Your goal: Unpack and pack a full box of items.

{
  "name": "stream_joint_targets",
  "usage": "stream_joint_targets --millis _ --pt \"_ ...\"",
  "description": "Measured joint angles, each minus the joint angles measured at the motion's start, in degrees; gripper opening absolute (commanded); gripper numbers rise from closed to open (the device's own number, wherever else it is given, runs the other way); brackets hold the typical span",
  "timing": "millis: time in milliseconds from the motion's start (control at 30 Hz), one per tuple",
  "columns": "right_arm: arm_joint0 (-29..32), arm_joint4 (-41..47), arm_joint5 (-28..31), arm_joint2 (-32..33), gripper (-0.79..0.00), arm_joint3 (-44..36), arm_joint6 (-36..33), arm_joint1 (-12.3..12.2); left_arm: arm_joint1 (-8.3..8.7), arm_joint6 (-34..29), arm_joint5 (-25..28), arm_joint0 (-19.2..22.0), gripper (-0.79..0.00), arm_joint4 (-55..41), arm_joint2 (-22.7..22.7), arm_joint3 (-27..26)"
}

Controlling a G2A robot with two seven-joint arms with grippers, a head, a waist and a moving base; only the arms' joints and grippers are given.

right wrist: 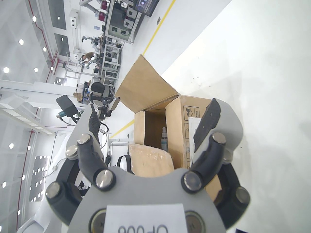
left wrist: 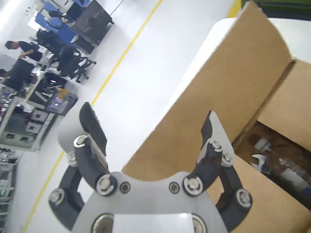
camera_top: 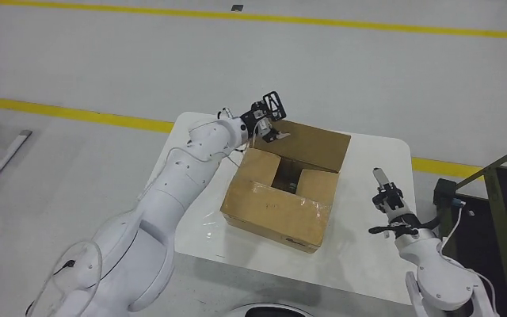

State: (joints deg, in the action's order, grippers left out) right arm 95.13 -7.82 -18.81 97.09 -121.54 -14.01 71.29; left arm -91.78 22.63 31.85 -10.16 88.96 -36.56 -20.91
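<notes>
Box (camera_top: pixel 273 212) sits mid-surface (camera_top: pixel 372 257), far flap (camera_top: pixel 313 144) raised. Left tool (left wrist: pixel 148 112) open beside flap corner. Right tool (right wrist: pixel 153 112) open, apart from box. Cardboard stiff but creasable; full box likely heavy. Take flap by free edge. Bottle (right wrist: pixel 164 138) inside likely light, slick: grip body.

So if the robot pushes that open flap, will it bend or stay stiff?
The flap probably swings at its crease, where it already folds back from the box. Its surface looks slightly bowed, so it may flex too.
</notes>
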Motion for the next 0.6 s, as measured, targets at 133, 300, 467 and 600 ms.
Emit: stream_joint_targets --millis 133,300,467,600 --pt "-1.08 -0.24 0.51 -0.65 0.000 0.98 -0.73 -0.04 3.26 0.34 6.47 -1.84 0.000 0.06 -2.31 -3.18" --pt "-1.93 -0.39 1.14 -1.62 0.000 2.27 -1.33 -0.04 7.61 -3.30 11.03 -6.40 0.000 0.08 -6.42 -12.95" --pt "-2.97 -2.20 2.01 -2.57 -0.785 3.64 -1.86 -0.14 13.19 -13.42 16.41 -15.46 0.000 -1.83 -15.06 -31.01" --pt "-3.72 -3.56 3.23 -3.13 -0.785 4.68 -2.26 -0.23 16.73 -25.02 18.23 -25.82 0.000 -5.43 -23.57 -49.17"
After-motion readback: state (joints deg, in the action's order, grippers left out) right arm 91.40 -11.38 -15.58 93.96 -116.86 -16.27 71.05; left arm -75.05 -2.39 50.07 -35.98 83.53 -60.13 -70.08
